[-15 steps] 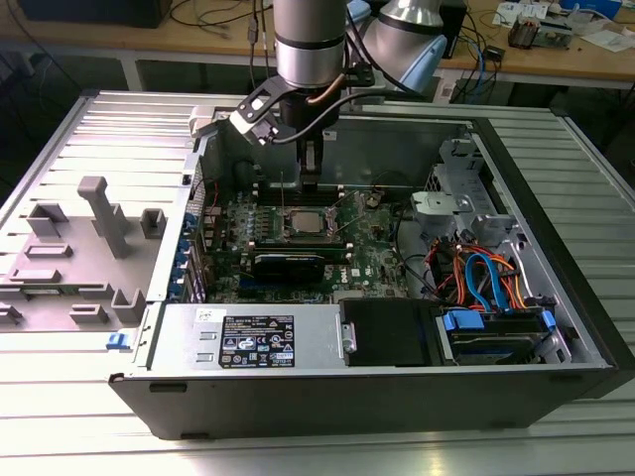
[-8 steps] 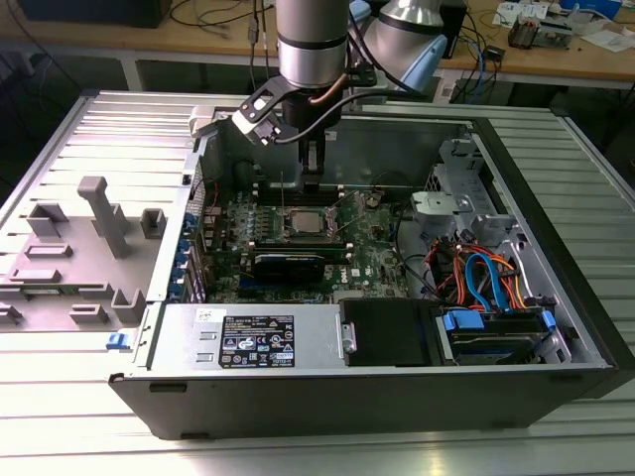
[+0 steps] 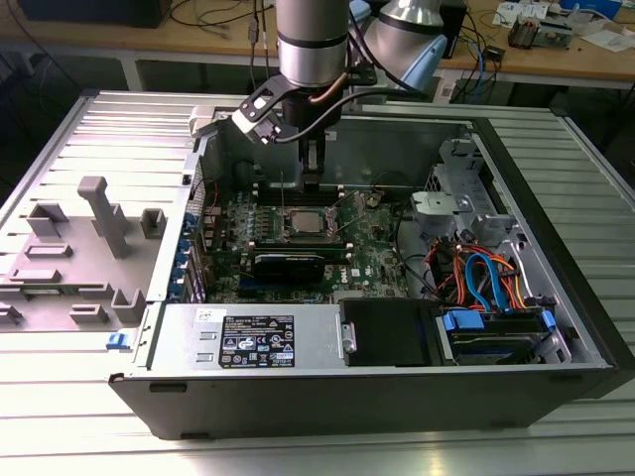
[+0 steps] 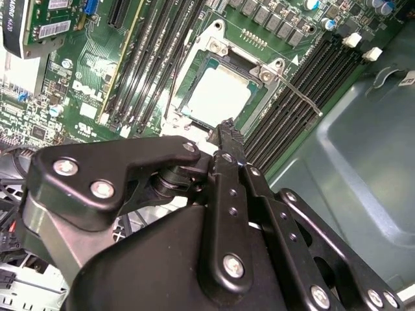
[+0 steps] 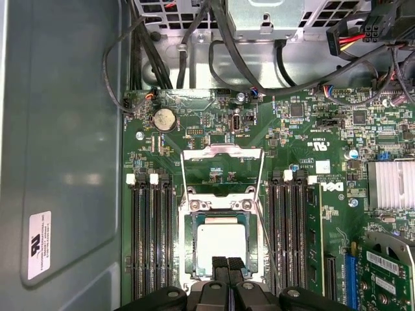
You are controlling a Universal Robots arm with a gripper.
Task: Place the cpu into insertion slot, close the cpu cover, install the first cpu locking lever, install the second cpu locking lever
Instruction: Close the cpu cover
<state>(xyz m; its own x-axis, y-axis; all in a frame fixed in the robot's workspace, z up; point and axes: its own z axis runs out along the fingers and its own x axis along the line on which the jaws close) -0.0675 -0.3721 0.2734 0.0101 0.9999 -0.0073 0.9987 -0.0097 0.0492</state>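
Tool (image 5: 227, 264) nearest the lens in both wrist views: fingertips pressed together, nothing visible between them, hanging just above the socket's edge beside the cpu (image 5: 222, 241). The cpu lies flat in the socket, silver top up. The cpu cover (image 5: 224, 150) is hinged open, clear of the chip. Exterior view: arm reaches into the open computer case (image 3: 347, 399) on the bench (image 3: 298, 454).

cpu (image 5: 221, 241) silver-grey | motherboard (image 5: 292, 149) green | hand (image 5: 227, 262) black | cables (image 3: 483, 275) orange, blue
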